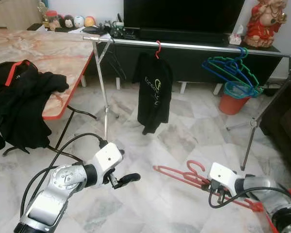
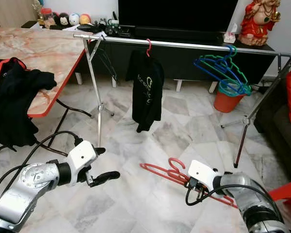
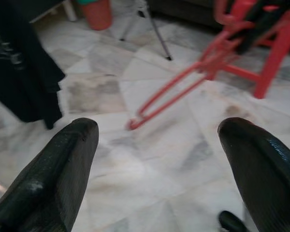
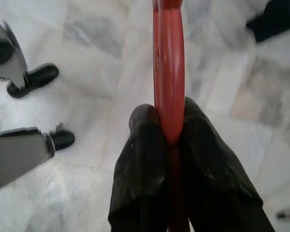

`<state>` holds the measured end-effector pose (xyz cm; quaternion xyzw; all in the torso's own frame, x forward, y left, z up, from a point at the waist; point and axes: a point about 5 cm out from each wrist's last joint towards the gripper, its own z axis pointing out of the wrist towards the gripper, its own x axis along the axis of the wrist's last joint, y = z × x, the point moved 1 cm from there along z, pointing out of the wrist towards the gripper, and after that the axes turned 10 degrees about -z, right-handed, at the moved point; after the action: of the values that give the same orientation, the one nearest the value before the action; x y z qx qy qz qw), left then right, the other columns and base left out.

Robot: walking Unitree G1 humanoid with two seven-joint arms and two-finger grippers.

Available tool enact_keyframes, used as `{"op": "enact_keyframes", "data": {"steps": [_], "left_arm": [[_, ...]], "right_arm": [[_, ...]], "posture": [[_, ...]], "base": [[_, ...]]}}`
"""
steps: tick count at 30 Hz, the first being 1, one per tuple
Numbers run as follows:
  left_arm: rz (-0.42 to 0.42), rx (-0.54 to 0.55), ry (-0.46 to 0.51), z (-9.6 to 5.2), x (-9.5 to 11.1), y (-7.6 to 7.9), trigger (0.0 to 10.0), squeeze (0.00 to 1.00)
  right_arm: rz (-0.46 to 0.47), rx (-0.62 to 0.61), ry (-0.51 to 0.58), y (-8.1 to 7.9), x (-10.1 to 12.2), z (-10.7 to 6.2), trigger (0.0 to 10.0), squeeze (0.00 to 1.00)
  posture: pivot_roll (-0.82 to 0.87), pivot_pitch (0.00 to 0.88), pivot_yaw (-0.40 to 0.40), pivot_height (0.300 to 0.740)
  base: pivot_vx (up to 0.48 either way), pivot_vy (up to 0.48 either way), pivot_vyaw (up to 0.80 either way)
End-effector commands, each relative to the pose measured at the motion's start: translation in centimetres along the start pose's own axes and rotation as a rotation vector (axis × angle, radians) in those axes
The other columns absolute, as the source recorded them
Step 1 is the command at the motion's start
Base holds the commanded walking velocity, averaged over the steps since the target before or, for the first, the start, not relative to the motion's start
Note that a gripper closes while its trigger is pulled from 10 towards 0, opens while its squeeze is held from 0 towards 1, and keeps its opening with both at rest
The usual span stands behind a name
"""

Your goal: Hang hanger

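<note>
A red hanger (image 1: 177, 174) hangs low over the marble floor, with my right gripper (image 4: 170, 121) shut on its bar near the hook (image 1: 196, 167). The left wrist view shows the same hanger (image 3: 176, 89) ahead of my left gripper (image 3: 159, 140), which is open and holds nothing. That left gripper (image 2: 103, 165) hovers to the left of the hanger, apart from it. Beyond both stands a silver clothes rail (image 1: 194, 46) carrying a black T-shirt (image 1: 154, 92) on a red hanger and several blue and green hangers (image 1: 230, 70) on its right part.
A marble-topped table (image 1: 53, 53) with an orange edge stands at the left, a black jacket (image 1: 19, 97) draped over it. An orange bucket (image 1: 231, 99) sits behind the rail's right leg (image 1: 250, 138). A dark TV cabinet (image 1: 184, 36) lines the back wall. A red stool (image 3: 275, 53) stands beside my right arm.
</note>
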<state>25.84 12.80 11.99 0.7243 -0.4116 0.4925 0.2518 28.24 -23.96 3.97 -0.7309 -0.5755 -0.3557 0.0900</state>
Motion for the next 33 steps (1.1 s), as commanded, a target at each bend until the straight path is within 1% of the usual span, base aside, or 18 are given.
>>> {"op": "enact_keyframes", "data": {"steps": [1,2,3,4,5,7,8,9,10,11,18,29,30,31,32,33], "left_arm": [[0.034,-0.119,-0.014,0.5,0.6,1.4,10.0,0.0],[0.034,-0.119,-0.014,0.5,0.6,1.4,10.0,0.0],[0.038,-0.165,-0.024,0.7,0.7,1.8,10.0,0.0],[0.038,-0.165,-0.024,0.7,0.7,1.8,10.0,0.0],[0.039,-0.209,-0.027,1.0,0.9,2.2,10.0,0.0],[0.04,-0.226,-0.017,1.3,1.2,2.4,10.0,0.0],[0.04,-0.226,-0.017,1.3,1.2,2.4,10.0,0.0],[0.037,-0.234,0.011,2.1,1.5,2.6,10.0,0.0],[0.037,-0.234,0.011,2.1,1.5,2.6,10.0,0.0],[0.033,-0.244,0.024,2.5,1.7,2.8,10.0,0.0],[0.053,-0.295,0.035,3.6,2.2,3.6,10.0,0.0],[0.092,-0.341,-0.011,3.9,2.0,3.7,9.9,0.0],[0.095,-0.344,-0.017,3.9,2.0,3.7,6.4,0.0],[0.098,-0.346,-0.02,3.9,1.9,3.7,6.4,0.0],[0.1,-0.346,-0.025,3.9,1.8,3.7,4.3,0.0],[0.1,-0.346,-0.025,3.9,1.8,3.7,4.3,0.0]], "right_arm": [[-0.029,0.065,0.092,-0.2,1.5,-0.5,10.0,0.0],[-0.029,0.065,0.092,-0.2,1.5,-0.5,10.0,0.0],[-0.045,0.094,0.134,-0.4,2.3,-0.5,10.0,0.0],[-0.045,0.094,0.134,-0.4,2.3,-0.5,10.0,0.0],[-0.059,0.11,0.193,-0.5,3.5,-0.7,10.0,0.0],[-0.07,0.116,0.233,-0.6,4.4,-0.9,10.0,0.0],[-0.07,0.116,0.233,-0.6,4.4,-0.9,10.0,0.0],[-0.078,0.115,0.297,-0.7,5.9,-1.0,10.0,0.0],[-0.078,0.115,0.297,-0.7,5.9,-1.0,10.0,0.0],[-0.094,0.139,0.321,-1.2,6.7,-0.9,10.0,0.0],[-0.153,0.233,0.319,-2.7,8.0,-0.9,10.0,0.0],[-0.189,0.265,0.314,-3.1,9.0,-0.9,10.0,0.0],[-0.191,0.265,0.313,-3.1,9.0,-0.9,10.0,0.0],[-0.191,0.266,0.311,-3.1,9.0,-1.0,10.0,0.0],[-0.192,0.266,0.309,-3.1,9.0,-1.0,10.0,0.0],[-0.192,0.266,0.309,-3.1,9.0,-1.0,10.0,0.0]], "posture": [[0.04,0.0,-0.103,0.74],[0.04,0.0,-0.103,0.74],[0.04,0.0,-0.105,0.74],[0.04,0.0,-0.105,0.74],[0.04,0.0,-0.107,0.74],[0.04,0.0,-0.107,0.74],[0.04,0.0,-0.107,0.74],[0.03,0.0,-0.107,0.74],[0.03,0.0,-0.107,0.74],[0.03,0.0,-0.109,0.74],[0.03,0.0,-0.121,0.74],[0.03,0.0,-0.127,0.74],[0.03,0.0,-0.127,0.74],[0.03,0.0,-0.127,0.74],[0.03,0.0,-0.126,0.74],[0.03,0.0,-0.126,0.74]], "base": [[0.0,0.0,0.0],[0.0,0.0,0.0],[0.0,0.0,0.0],[0.0,0.0,0.0],[0.0,0.0,0.0],[0.0,0.0,0.0],[0.0,0.0,0.0],[0.0,0.0,0.0],[0.0,0.0,0.0],[0.0,0.0,0.0],[0.0,0.0,0.0],[0.0,0.0,0.0],[0.0,0.0,0.0],[0.0,0.0,0.0],[0.0,0.0,0.0],[0.0,0.0,0.0]]}}
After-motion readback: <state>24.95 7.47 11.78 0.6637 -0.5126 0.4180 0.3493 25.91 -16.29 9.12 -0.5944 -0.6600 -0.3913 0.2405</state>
